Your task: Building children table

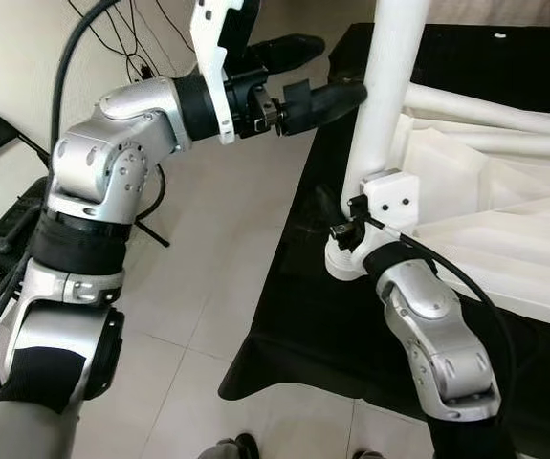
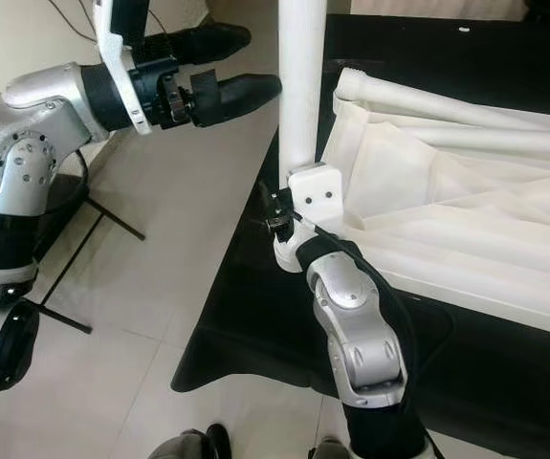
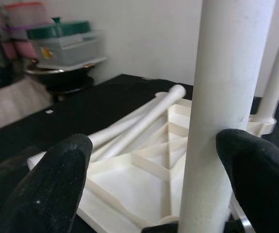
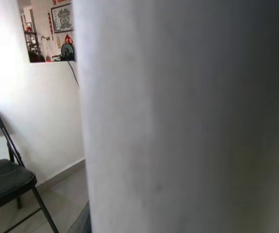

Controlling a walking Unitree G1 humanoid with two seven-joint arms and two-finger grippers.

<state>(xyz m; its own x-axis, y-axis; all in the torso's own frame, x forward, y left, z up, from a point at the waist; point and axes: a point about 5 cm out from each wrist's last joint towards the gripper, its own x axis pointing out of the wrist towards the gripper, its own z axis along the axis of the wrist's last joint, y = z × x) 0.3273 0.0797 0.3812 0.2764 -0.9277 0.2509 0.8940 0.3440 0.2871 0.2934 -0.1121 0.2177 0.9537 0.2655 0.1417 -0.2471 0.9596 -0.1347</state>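
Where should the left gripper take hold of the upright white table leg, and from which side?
On the bare round shaft of the upright leg, above the right gripper near its base. Come in level from the robot's left, as the left gripper already points: its fingers are open wide enough to straddle the smooth, even tube.

white table leg | white tabletop | black cloth | black chair

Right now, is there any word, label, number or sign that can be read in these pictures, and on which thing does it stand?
No text is readable.
Framed wall picture: dark marks, too small and blurred to read.
Sticker on the grey storage box: red and yellow, blurred, not readable.
White table leg and overturned white tabletop: no markings seen.
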